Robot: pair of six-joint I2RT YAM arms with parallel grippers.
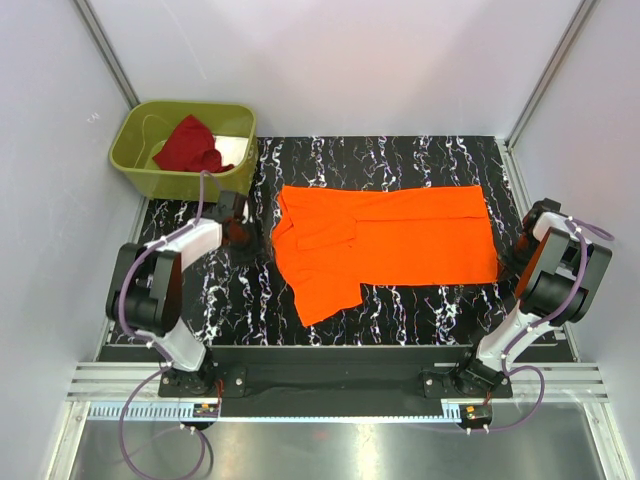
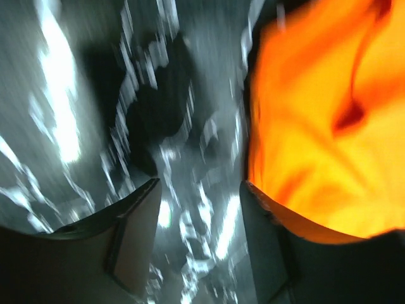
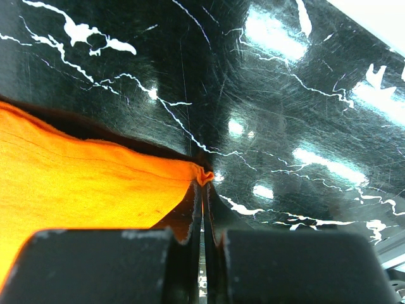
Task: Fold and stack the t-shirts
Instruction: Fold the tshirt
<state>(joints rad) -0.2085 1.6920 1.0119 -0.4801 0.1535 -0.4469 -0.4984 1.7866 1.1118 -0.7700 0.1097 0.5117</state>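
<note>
White-walled booth, black bench [image 1: 400, 160] with white veining. Orange shirt [image 1: 420, 240] lies mid-bench with its far side already folded over, long axis running left to right. Collar and sleeves lie toward the left arm [image 1: 185, 250], hem toward the right arm [image 1: 555, 275]. One sleeve juts toward the near edge. Dark red shirt [image 1: 190, 148] sits bunched in the olive bin [image 1: 130, 160] at the far left corner, well apart from the orange one.

Left jaws: wide apart, only bare bench between them. The wrist view is blurred, with orange cloth just beside the outer side of one finger [image 2: 272, 253]. They sit at the collar end, just off the shirt's edge.

Right jaws: closed to a thin slit at the hem end. A small curl of the orange shirt's corner sits right at the tips. It looks nipped; how deep the cloth goes in I cannot tell.

Judgement: each arm stands at one short end, so the shirt lies lengthwise between them. Only the right has a hold. The left likely needs to shift sideways onto the cloth before any further fold along that axis
</note>
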